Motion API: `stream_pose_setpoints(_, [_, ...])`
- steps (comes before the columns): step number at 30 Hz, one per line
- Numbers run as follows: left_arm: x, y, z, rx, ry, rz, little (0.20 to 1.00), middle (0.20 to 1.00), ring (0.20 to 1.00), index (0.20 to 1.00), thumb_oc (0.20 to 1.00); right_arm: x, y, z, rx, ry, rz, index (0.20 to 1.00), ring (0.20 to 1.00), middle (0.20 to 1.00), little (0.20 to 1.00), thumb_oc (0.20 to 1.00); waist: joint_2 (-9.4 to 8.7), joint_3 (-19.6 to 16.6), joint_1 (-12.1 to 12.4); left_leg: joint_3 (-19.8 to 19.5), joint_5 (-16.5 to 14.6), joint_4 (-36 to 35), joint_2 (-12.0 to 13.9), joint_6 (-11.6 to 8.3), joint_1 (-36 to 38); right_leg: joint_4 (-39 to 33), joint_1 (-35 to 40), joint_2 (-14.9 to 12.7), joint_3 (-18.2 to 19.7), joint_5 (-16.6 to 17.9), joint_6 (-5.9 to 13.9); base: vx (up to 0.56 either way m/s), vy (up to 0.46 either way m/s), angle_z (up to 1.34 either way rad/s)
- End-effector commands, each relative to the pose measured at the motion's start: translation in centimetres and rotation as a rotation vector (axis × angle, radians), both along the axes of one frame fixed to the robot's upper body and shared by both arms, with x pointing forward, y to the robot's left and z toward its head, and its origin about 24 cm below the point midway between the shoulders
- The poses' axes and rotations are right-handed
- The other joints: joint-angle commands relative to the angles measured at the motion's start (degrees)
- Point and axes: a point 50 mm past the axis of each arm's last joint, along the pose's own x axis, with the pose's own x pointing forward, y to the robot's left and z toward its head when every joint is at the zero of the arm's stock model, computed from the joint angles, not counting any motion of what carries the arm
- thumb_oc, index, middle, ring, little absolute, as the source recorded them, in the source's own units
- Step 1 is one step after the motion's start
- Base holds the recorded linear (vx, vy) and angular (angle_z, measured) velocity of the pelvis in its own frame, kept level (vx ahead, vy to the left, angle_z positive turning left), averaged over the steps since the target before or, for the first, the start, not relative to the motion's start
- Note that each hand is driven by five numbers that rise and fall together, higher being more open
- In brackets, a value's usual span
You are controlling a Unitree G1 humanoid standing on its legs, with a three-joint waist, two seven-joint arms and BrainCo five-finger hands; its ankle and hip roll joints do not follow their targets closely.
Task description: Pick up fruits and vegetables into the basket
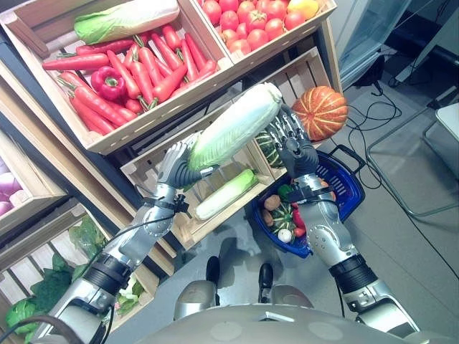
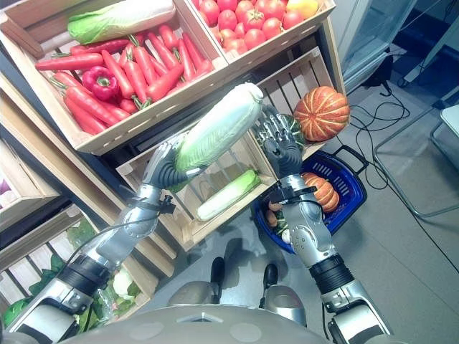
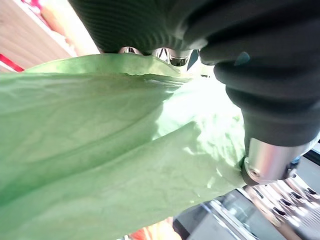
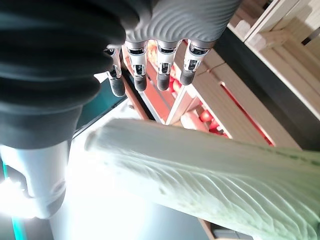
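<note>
The blue basket [image 1: 353,188] on the floor already held a small pumpkin and several vegetables. Above it, the left hand [image 1: 177,166] clutched a napa cabbage [image 1: 234,127] aloft; the right hand [image 1: 290,136] waited open-fingered beside its white end.

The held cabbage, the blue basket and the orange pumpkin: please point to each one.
held cabbage [image 1: 233,129], left eye view, middle of its pale ribbed body.
blue basket [image 1: 349,193], left eye view, its bare far rim.
orange pumpkin [image 1: 320,112], left eye view, centre of its ribbed skin.
</note>
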Motion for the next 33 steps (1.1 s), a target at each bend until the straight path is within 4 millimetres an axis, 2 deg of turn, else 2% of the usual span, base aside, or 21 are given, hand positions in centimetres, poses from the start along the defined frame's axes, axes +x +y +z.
stream_pose_setpoints(1, [-0.6, -1.9, 2.8, -0.079, -0.115, -0.184, 0.2, 0.2, 0.2, 0.2, 0.2, -0.7, 1.4, 2.3, 0.083, -0.107, 0.082, 1.0, 1.0, 1.0, 1.0, 1.0, -2.93, -4.6, 0.2, 0.3, -4.4, 0.1, -3.3, 2.92, -0.3, 0.3, -0.5, -2.4, 1.1, 0.1, 3.31, 0.0, 0.0, 0.0])
stream_pose_setpoints(5, [-1.1, -3.1, 2.8, -0.018, -0.091, -0.286, 0.2, 0.2, 0.2, 0.2, 0.2, -0.8, 1.5, 2.3, 0.079, -0.11, 0.101, 1.0, 1.0, 1.0, 1.0, 1.0, -2.89, -5.2, -0.1, 0.5, -4.6, 0.1, -3.2, 3.03, 0.0, 0.3, -0.4, -2.4, 1.4, 0.0, 3.58, 0.0, 0.0, 0.0])
stream_pose_setpoints(13, [-1.2, -3.7, 2.2, 0.132, -0.021, -0.358, 0.2, 0.2, 0.2, 0.2, 0.2, -0.9, 1.5, 2.0, 0.035, -0.095, 0.12, 1.0, 1.0, 1.0, 1.0, 1.0, -2.58, -6.2, -0.7, 1.4, -4.9, 0.1, -3.0, 3.32, 0.2, 0.3, -0.7, -2.4, 2.3, 0.2, 4.05, 0.0, 0.003, -0.01])
stream_pose_setpoints(27, [-1.0, -2.7, 0.7, 0.318, 0.135, -0.367, 0.2, 0.2, 0.2, 0.2, 0.2, -1.1, 0.7, 2.0, -0.144, -0.15, 0.082, 1.0, 1.0, 1.0, 1.0, 1.0, -2.5, -7.4, -0.9, 1.5, -4.9, 0.1, -3.0, 3.65, -0.3, 0.3, -1.5, -2.6, 2.8, 0.5, 4.7, 0.0, 0.001, -0.01])
stream_pose_setpoints(28, [-1.0, -2.7, 0.7, 0.321, 0.138, -0.366, 0.2, 0.2, 0.2, 0.2, 0.2, -1.1, 0.6, 2.0, -0.145, -0.149, 0.083, 0.878, 0.878, 0.878, 0.878, 0.878, -2.51, -7.4, -0.9, 1.6, -4.9, 0.1, -2.9, 3.68, -0.4, 0.3, -1.5, -2.6, 2.8, 0.5, 4.7, 0.0, 0.0, 0.0])
stream_pose_setpoints(29, [-1.0, -2.6, 0.7, 0.324, 0.141, -0.367, 0.2, 0.2, 0.2, 0.2, 0.2, -1.1, 0.5, 2.0, -0.146, -0.147, 0.084, 0.573, 0.573, 0.573, 0.573, 0.573, -2.51, -7.5, -0.8, 1.6, -4.9, 0.1, -2.9, 3.7, -0.4, 0.3, -1.6, -2.6, 2.8, 0.5, 4.71, 0.0, 0.0, 0.0])
stream_pose_setpoints(30, [-1.0, -2.6, 0.7, 0.327, 0.145, -0.367, 0.2, 0.2, 0.2, 0.2, 0.2, -1.1, 0.4, 1.9, -0.145, -0.142, 0.084, 0.363, 0.363, 0.363, 0.363, 0.363, -2.52, -7.5, -0.8, 1.6, -4.8, 0.1, -2.9, 3.72, -0.5, 0.3, -1.6, -2.6, 2.8, 0.5, 4.74, 0.0, 0.0, 0.0])
stream_pose_setpoints(31, [-1.1, -2.5, 0.7, 0.327, 0.15, -0.368, 0.2, 0.2, 0.2, 0.2, 0.2, -1.1, 0.3, 1.8, -0.139, -0.135, 0.083, 0.2, 0.2, 0.2, 0.2, 0.2, -2.55, -7.6, -0.8, 1.6, -4.8, 0.1, -2.9, 3.74, -0.5, 0.3, -1.6, -2.7, 2.7, 0.6, 4.74, 0.0, 0.0, 0.0])
stream_pose_setpoints(33, [-1.2, -2.5, 0.6, 0.337, 0.154, -0.371, 0.2, 0.2, 0.2, 0.2, 0.2, -1.1, 0.3, 1.7, -0.126, -0.129, 0.087, 0.2, 0.2, 0.2, 0.2, 0.2, -2.62, -7.6, -0.7, 1.6, -4.8, 0.1, -2.9, 3.74, -0.6, 0.3, -1.7, -2.6, 2.8, 0.6, 4.77, 0.0, 0.0, 0.0])
